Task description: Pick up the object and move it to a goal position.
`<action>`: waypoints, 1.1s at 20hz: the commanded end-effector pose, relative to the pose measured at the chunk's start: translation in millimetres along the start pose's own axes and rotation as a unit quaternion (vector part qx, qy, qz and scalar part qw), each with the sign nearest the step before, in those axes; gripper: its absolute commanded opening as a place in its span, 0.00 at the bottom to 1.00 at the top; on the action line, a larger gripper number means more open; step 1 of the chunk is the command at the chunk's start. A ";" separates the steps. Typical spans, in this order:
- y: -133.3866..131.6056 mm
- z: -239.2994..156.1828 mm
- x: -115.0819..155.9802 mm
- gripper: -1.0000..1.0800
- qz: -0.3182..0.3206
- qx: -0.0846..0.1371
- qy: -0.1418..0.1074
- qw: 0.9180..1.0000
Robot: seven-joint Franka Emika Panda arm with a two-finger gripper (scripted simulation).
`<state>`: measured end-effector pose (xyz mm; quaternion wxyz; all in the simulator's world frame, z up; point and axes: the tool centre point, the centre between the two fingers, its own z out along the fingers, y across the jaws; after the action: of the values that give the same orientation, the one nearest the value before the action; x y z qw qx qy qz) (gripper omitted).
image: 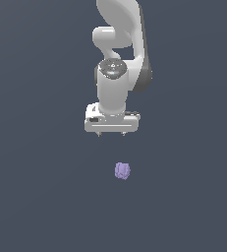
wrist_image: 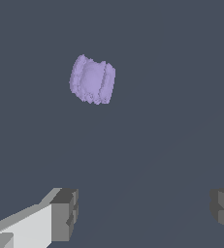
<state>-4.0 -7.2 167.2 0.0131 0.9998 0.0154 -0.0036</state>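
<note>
Spread wide and empty, the gripper (wrist_image: 142, 213) is held above the floor, apparently readied for a descent; the purple object (image: 122, 171) is seen lying apart, ungrasped.

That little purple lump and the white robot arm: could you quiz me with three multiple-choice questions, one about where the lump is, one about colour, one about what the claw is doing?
1. Where is the purple lump relative to the gripper?
A. Clamped between the fingers
B. Apart from it, lying free on the dark surface
C. Resting on top of the arm

2. What colour is the lump?
A. Pale purple
B. Bright red
C. Green

3. What state is the gripper in?
A. Shut on the lump
B. Shut on nothing
C. Open, holding nothing

Answers:
1. B, since the exterior view shows a clear gap between gripper and lump.
2. A, as both views show it pale purple.
3. C, as the wrist view shows the fingertips wide apart with only bare surface between them.
</note>
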 end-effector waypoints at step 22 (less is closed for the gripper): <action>-8.9 8.5 -1.2 0.96 -0.050 -0.007 -0.013 0.999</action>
<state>-7.1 0.7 159.3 0.0198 0.9981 0.0565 -0.0169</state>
